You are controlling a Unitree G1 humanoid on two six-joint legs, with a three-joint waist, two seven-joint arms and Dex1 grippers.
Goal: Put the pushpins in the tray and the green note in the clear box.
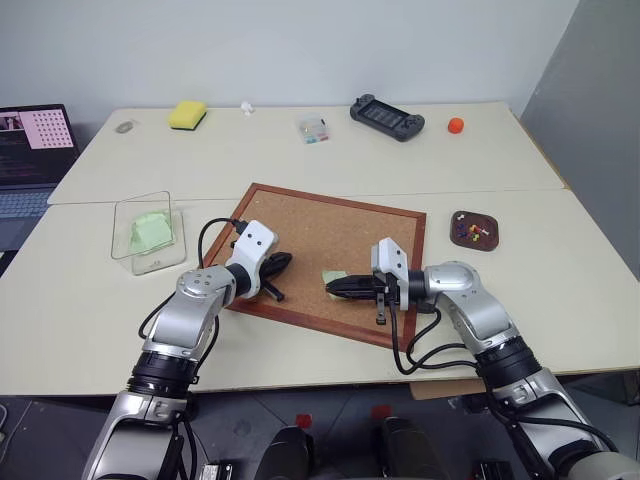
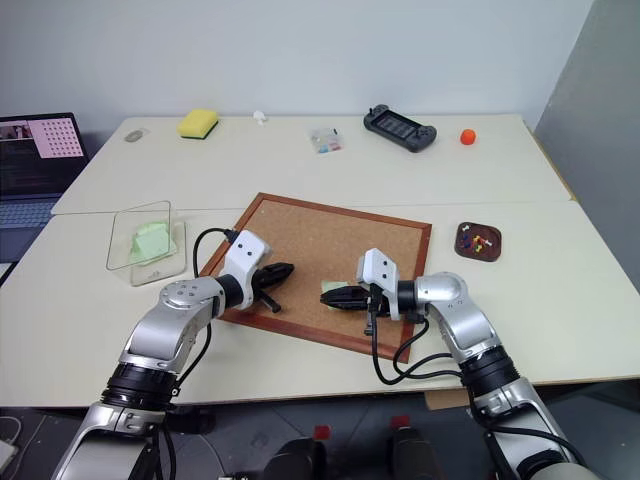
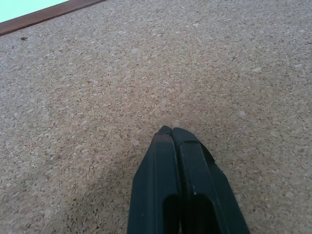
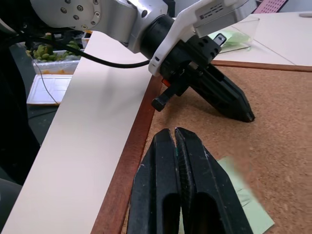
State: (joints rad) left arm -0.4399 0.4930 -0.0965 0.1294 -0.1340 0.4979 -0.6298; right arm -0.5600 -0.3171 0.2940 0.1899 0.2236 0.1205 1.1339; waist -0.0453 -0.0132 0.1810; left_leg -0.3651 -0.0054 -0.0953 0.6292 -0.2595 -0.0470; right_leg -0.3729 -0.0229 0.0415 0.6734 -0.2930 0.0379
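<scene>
A transparent plastic clear box (image 1: pixel 148 233) holding a pale-green slip sits on the table well left of the left gripper (image 1: pixel 280 264), whose black fingers are pressed together, empty, over the wood-framed corkboard (image 1: pixel 330 225). The right gripper (image 1: pixel 335 287) is clenched just above a pale-green square green note (image 1: pixel 334 276) on the board. Far to its right, the dark reddish-brown tray (image 1: pixel 475 232) holds the small mixed-colour pushpins (image 1: pixel 473 230).

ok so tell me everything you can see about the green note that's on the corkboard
The green note is a small pale-green paper slip, thin, with faint dark marks. It sits on the corkboard near the front edge, at the right gripper, whose black fingers are shut just above it. It lies on the cork. Another pale-green slip lies in the clear box.
</scene>
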